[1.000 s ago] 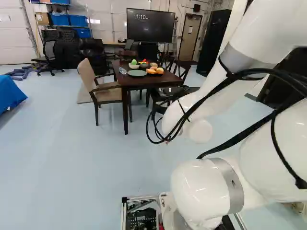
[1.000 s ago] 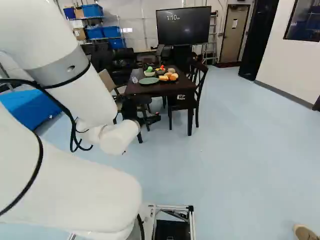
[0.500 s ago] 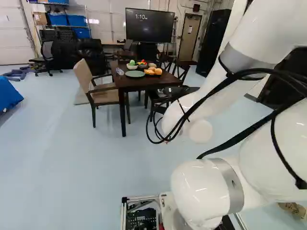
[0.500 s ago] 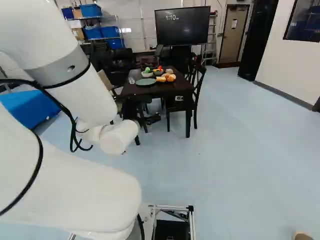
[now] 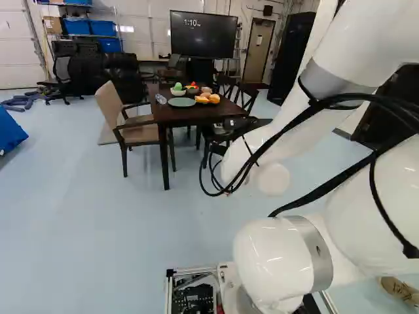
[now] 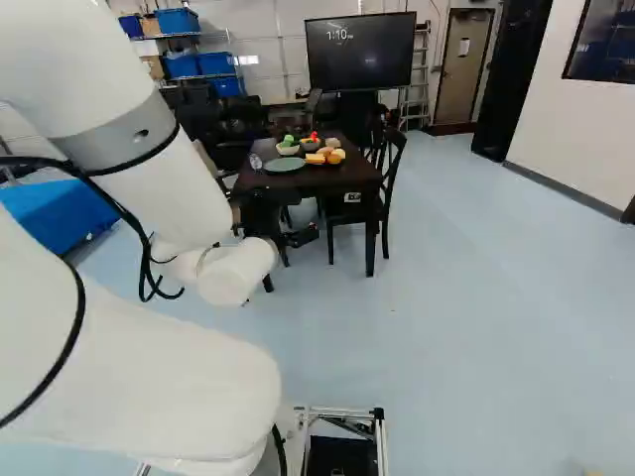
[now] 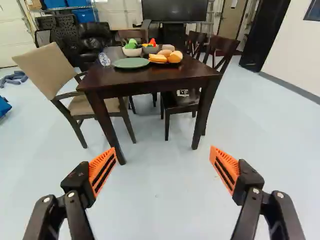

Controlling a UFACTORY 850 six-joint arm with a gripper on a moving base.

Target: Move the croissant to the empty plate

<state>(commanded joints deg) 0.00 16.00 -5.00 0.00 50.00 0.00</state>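
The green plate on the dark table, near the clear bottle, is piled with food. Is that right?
Not quite: the wrist view shows the green plate empty. It is on the dark table, near the clear bottle, but the bread-like food sits beside it.

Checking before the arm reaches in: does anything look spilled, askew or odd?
Nothing on the dark wooden table looks spilled or broken. The one oddity is a loose blue-grey heap on the floor, some way past the beige armchair, lying as if dropped there; I cannot tell what it is.
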